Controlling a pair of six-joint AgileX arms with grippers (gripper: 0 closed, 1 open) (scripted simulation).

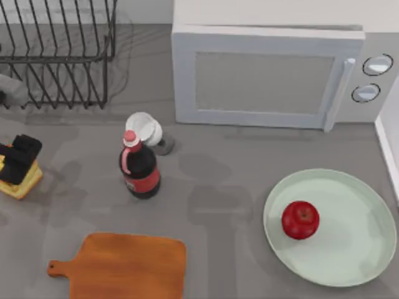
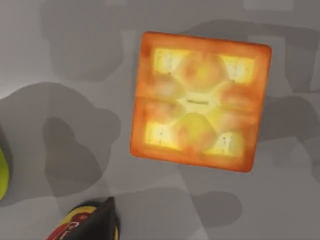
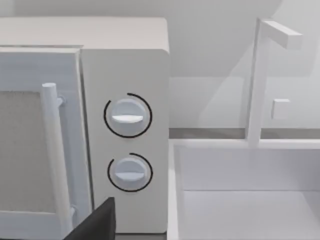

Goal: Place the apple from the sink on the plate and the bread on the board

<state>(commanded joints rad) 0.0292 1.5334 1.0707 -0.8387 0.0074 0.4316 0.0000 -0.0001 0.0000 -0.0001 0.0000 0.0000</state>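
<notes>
The red apple (image 1: 300, 219) rests on the pale green plate (image 1: 349, 249) at the right of the table. At the far left edge the bread (image 1: 24, 182) lies flat on the grey counter. In the left wrist view the bread (image 2: 200, 100) shows its whole browned top from straight above. My left gripper (image 1: 19, 161) hovers right over it, open, with nothing between its fingers. The orange-brown board (image 1: 128, 268) lies at the front left, its handle pointing left, nothing on it. My right arm is parked off the right side.
A dark red-capped bottle (image 1: 139, 168) stands between bread and plate, a white cup (image 1: 144, 129) behind it. The microwave (image 1: 262, 75) fills the back, a wire rack (image 1: 59, 50) the back left. The sink (image 3: 240, 200) and faucet (image 3: 260, 75) sit at the right.
</notes>
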